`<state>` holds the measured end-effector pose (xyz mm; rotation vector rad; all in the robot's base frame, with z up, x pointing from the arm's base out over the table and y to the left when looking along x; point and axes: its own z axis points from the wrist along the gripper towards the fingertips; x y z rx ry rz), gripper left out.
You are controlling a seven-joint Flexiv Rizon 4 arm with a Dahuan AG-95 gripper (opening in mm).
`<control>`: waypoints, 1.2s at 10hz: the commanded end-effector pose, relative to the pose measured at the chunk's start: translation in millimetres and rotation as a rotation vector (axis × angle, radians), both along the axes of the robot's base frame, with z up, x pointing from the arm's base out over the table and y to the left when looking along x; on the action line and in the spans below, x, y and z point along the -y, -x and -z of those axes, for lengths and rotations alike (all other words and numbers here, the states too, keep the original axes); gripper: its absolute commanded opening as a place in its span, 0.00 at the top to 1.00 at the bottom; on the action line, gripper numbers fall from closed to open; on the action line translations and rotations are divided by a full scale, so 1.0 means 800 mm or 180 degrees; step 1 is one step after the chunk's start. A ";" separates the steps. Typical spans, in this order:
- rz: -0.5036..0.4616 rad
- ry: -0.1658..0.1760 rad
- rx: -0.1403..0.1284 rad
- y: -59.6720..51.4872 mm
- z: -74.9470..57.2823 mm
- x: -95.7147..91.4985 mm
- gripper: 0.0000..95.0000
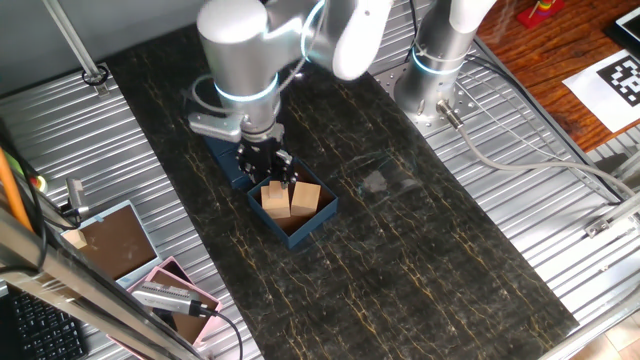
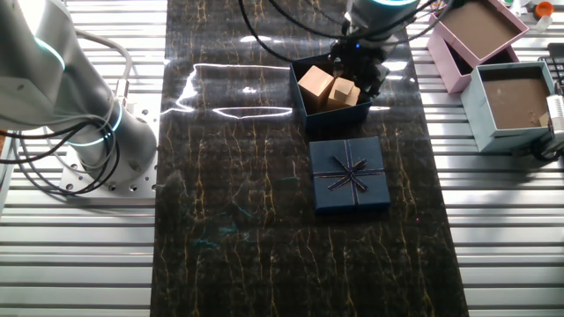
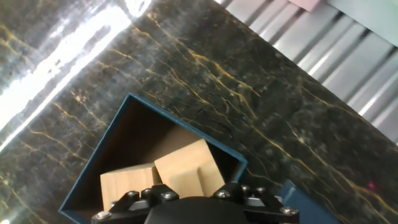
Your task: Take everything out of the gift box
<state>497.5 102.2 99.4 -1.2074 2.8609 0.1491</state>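
Three wooden blocks were all we could count, and all three still sat inside the gift box (image 1: pixel 312 218), so we judged the task barely begun, with nothing yet lifted out onto the bench (image 1: pixel 440 270). From one fixed view the blocks (image 1: pixel 291 198) stood side by side and touching, filling much of the brown interior. From the other fixed view the same blocks (image 2: pixel 328 90) looked stacked unevenly, one leaning against its neighbour, though we could not tell whether a fourth lay hidden beneath or behind them.

We saw the pincer (image 1: pixel 276 172) lowered over the far edge of the box, its dark fingers right at the top of the blocks. It was not gripping a block but merely poised with fingers apart: in one fixed view the fingertips showed spread over the tops of the blocks.

We noted the flat navy lid with its bow (image 2: pixel 350 173) lying on the dark bench just beside the box, so the opening step seemed done. No loose block lay anywhere on the marbled surface that we could find. By our reckoning every block remained to be taken out.
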 end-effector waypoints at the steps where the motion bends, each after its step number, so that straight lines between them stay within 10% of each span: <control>1: -0.0006 0.0006 0.0031 0.002 0.011 -0.004 0.40; 3: 0.0000 0.0014 0.0046 0.003 0.018 -0.007 0.40; 4: 0.0050 0.0016 0.0044 0.004 0.020 -0.009 0.80; 5: 0.0099 0.0021 0.0050 0.004 0.020 -0.010 1.00; 8: 0.0127 0.0025 0.0036 0.003 0.014 -0.010 1.00; 12: 0.0056 0.0046 -0.0102 -0.004 -0.054 0.025 1.00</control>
